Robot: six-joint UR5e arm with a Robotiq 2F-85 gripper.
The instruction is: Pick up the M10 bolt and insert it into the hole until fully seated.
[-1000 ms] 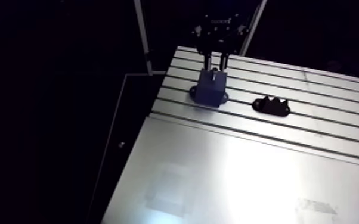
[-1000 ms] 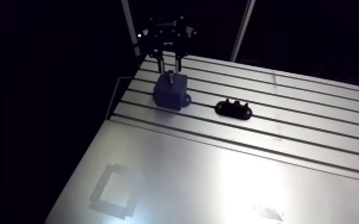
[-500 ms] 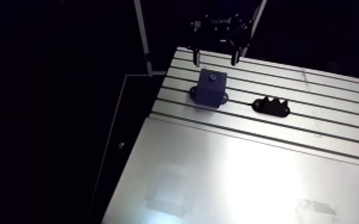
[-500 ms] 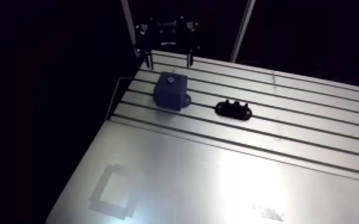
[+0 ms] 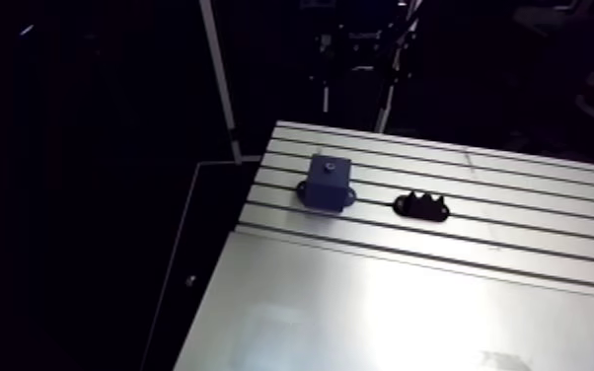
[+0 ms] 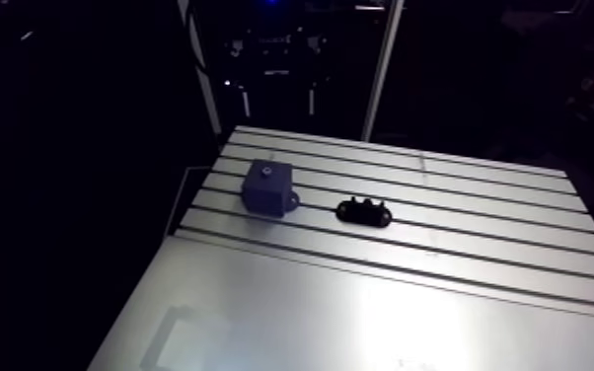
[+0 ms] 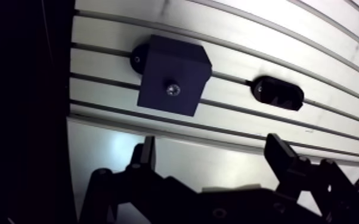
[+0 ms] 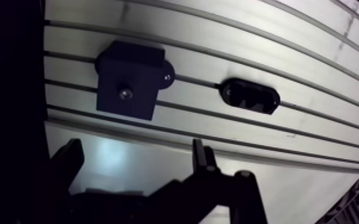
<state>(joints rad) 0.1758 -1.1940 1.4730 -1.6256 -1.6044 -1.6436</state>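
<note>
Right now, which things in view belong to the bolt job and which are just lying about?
Job:
- dark blue block with a mounting ear
- small silver bolt head, sitting in the hole on the block's top
- black two-finger gripper, open and empty, clear of the block

Lying about:
- black oval notched piece, apart from the block on the slotted aluminium table

So the M10 bolt (image 7: 173, 89) is sunk into the top face of the dark blue block (image 7: 164, 62), only its shiny head showing. The block sits upright on the slotted surface (image 7: 98, 61), near its edge.
</note>
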